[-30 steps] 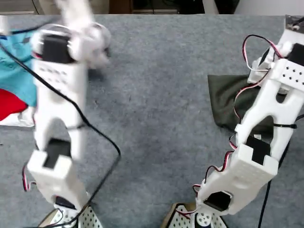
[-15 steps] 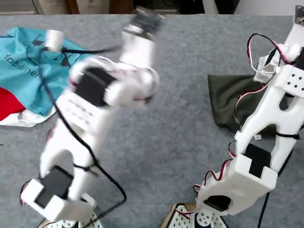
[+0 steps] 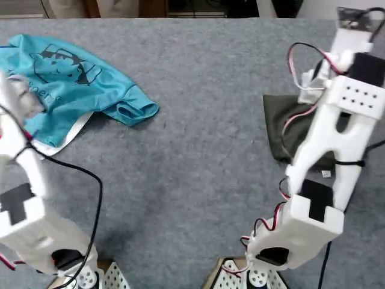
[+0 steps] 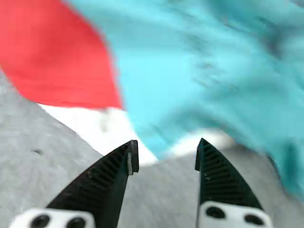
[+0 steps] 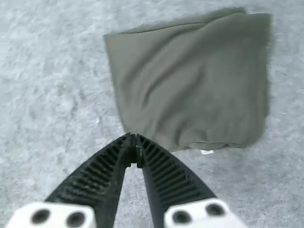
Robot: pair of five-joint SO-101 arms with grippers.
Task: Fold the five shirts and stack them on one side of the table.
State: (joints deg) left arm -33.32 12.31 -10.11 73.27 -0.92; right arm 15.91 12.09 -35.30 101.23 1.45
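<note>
Teal shirt (image 3: 72, 78) lies crumpled at the far left of the desk (image 3: 198, 132), which has a grey, felt-like cover. Beneath the teal one are a white shirt (image 3: 69, 133) and a red shirt (image 4: 52, 57). Olive shirt (image 3: 280, 129) lies folded flat at the right side. Dark furniture (image 3: 192, 7) stands beyond the far edge.

Right arm (image 3: 328, 150) is stretched out above the olive shirt. Left arm (image 3: 24, 205) stands at the left edge.

Right pincer (image 5: 133, 138): tips pressed together, nothing between them, at the olive shirt's edge. Left pincer (image 4: 167, 142): spread wide, holding nothing, above the teal and white hems.
</note>
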